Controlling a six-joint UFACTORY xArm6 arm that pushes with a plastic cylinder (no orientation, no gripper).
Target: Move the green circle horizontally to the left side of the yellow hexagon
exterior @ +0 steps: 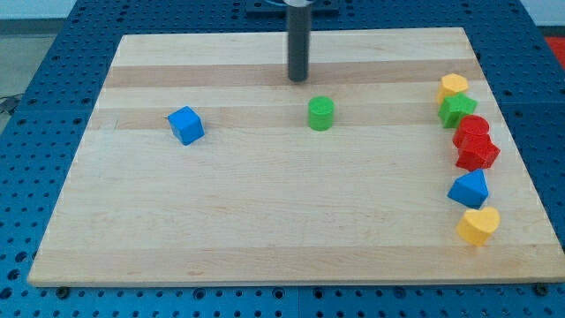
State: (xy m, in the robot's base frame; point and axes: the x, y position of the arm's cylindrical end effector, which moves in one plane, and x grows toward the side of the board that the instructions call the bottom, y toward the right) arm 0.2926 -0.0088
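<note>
Green circle (320,114) upright near my tip (298,79).

Light is bright and even, falling from above. The board (282,203) shows pale with no hot glare. Blocks cast only small, soft shadows at their bases; the rod (299,44) leaves a short dark patch at my tip (298,79). Focus is slightly soft throughout, and edges look straight.
</note>
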